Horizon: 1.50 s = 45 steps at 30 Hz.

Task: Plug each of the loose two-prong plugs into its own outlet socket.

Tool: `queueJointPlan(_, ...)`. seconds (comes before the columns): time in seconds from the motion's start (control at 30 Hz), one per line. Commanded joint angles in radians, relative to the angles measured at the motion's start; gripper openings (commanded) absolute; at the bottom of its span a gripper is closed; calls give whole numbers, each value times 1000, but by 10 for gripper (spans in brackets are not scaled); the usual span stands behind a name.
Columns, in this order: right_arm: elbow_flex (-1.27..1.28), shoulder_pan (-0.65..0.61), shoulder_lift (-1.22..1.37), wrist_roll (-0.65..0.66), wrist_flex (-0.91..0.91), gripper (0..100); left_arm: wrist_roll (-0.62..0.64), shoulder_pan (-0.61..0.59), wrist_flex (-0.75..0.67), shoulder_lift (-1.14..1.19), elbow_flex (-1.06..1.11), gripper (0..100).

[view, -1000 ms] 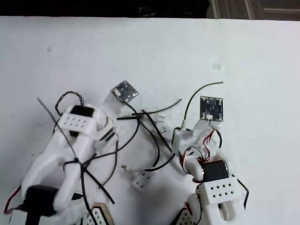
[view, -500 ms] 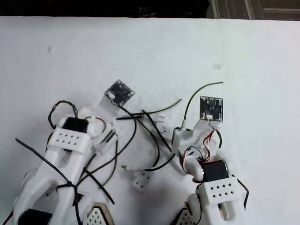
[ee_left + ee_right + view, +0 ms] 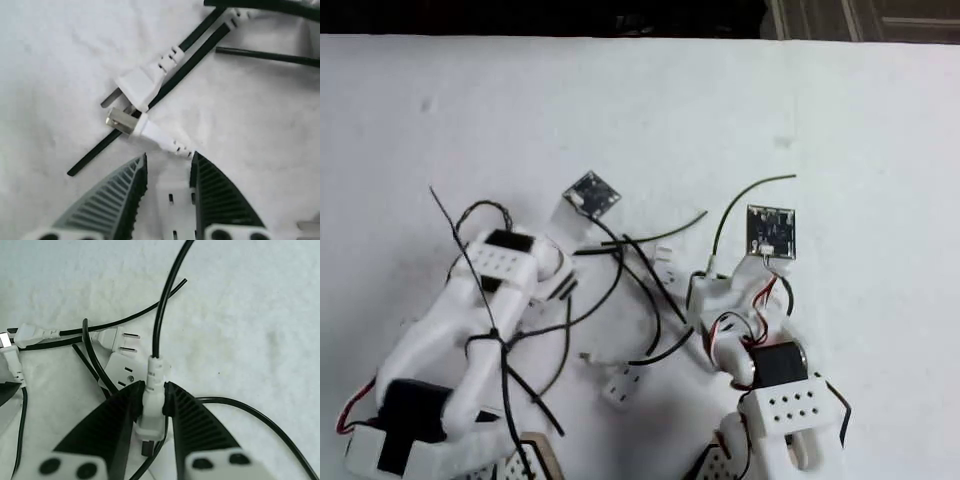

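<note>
My left gripper (image 3: 168, 165) (image 3: 560, 288) is open over the table. A white outlet socket (image 3: 175, 210) lies between its fingers, against one pad with a gap to the other. Just ahead of it lie a white two-prong plug (image 3: 137, 85) on a black cord and a white lead with a metal tip (image 3: 125, 122). My right gripper (image 3: 154, 390) (image 3: 715, 290) is shut on a white plug (image 3: 152, 405) with a black cord. Close in front of that plug sit another white socket (image 3: 125, 371) and a loose two-prong plug (image 3: 116, 340).
Black cords (image 3: 640, 275) cross in a tangle between the two arms. A further white socket block (image 3: 620, 385) lies near the table's front edge. The far half of the white table (image 3: 640, 110) is bare.
The left arm swung to the left and pulled back, then returned to the right and a little farther out. The right arm and its plug have not moved.
</note>
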Motion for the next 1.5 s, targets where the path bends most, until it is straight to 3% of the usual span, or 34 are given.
queueJointPlan(0.0,-8,-5,-13,12,-16,17,-5,-21,94,-19,-55,157)
queueJointPlan(0.17,-8,-5,-13,14,-16,17,-98,-25,129,-202,81,138)
queueJointPlan(0.37,-8,-5,-13,15,-16,17,-60,-91,135,-461,141,163)
queueJointPlan(0.5,-11,-5,-13,72,-15,17,46,-209,201,-579,83,212)
queueJointPlan(0.6,-23,-12,-12,115,-16,17,57,-309,285,-650,66,218)
queueJointPlan(0.87,-192,-249,-8,204,117,17,58,-687,381,-757,71,221)
queueJointPlan(1.0,-215,-364,-8,250,96,17,44,-803,376,-760,89,221)
queueJointPlan(1.23,-210,-503,-8,249,-47,17,-54,-777,334,-757,201,221)
queueJointPlan(1.47,-210,-691,-15,166,-56,17,-25,-582,292,-763,253,222)
